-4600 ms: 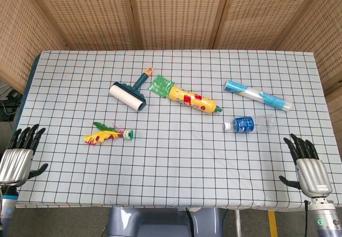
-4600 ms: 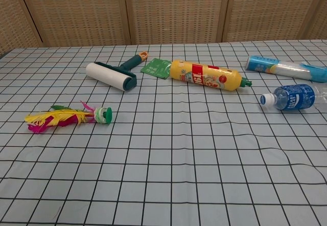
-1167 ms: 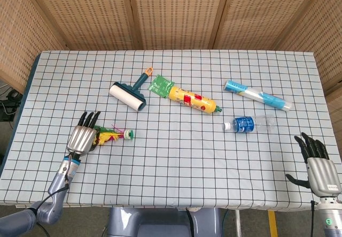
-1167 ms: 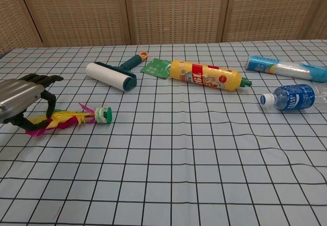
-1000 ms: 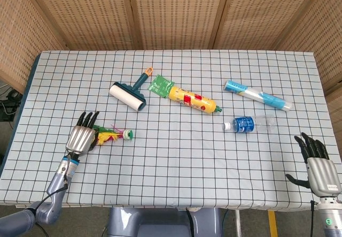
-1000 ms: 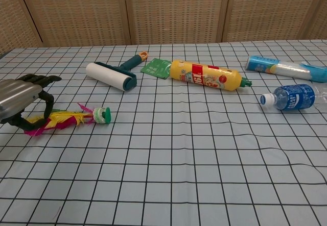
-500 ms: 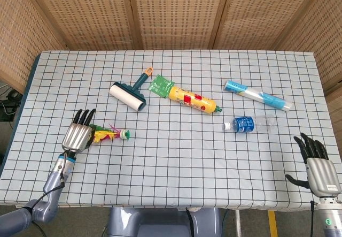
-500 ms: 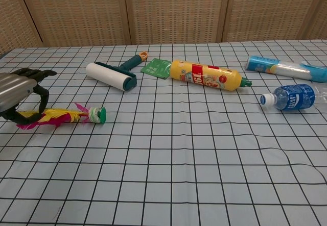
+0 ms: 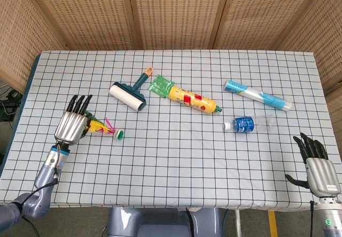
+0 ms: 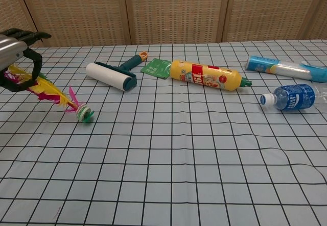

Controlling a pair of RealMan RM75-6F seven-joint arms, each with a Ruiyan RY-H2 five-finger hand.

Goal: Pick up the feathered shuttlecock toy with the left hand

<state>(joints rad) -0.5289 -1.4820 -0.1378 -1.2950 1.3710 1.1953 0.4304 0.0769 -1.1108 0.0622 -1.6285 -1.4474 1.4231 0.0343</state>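
The feathered shuttlecock toy (image 9: 102, 128) has yellow, pink and green feathers and a green-and-white base. My left hand (image 9: 71, 125) grips it by the feather end at the table's left side. In the chest view the toy (image 10: 56, 96) hangs tilted from the left hand (image 10: 11, 50), base lowest and close over the checked cloth; I cannot tell whether the base touches. My right hand (image 9: 316, 168) is open at the front right corner, far from the toy, and appears only in the head view.
A lint roller (image 9: 129, 96) lies just beyond the toy. Further right are a green packet (image 9: 160, 85), a yellow bottle (image 9: 193, 100), a blue tube (image 9: 257, 94) and a water bottle (image 9: 247, 123). The table's left edge (image 9: 24, 103) is close to my left hand.
My left hand closed on the feathers and has moved up and to the left. The toy came with it, going from flat on the cloth to tilted with its base down.
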